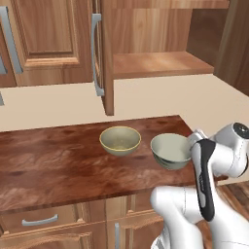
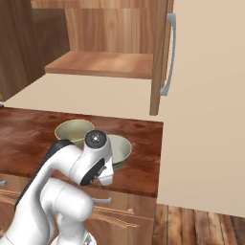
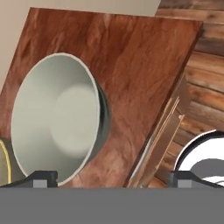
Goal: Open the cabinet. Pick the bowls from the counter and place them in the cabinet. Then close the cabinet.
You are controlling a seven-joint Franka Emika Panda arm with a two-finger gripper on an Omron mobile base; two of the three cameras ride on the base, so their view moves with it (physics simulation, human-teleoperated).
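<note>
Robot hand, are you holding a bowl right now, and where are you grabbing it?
Nothing is held. The gripper is open, fingertips wide apart above the grey-green bowl, which sits on the counter.

even, soft rendered light, no harsh glare and no blur

the counter (image 1: pixel 58 155) carries a broad pale sheen across its glossy grain, strongest to the left of the gripper (image 3: pixel 111 180) in the left base view. the grey-green bowl (image 3: pixel 57 118), just ahead of the fingertips (image 3: pixel 43 178), has a smoothly shaded pale inside with a brighter patch at its middle and a dark outer wall on the side turned toward the counter edge. the beige-olive bowl (image 1: pixel 120 140) beyond it casts only a faint contact shadow. above the hand, the cabinet (image 2: pixel 107 64) shelf is lit warm at its front and darkens toward the back corner. edges stay crisp in all views, with no visible bending at the borders.
</note>
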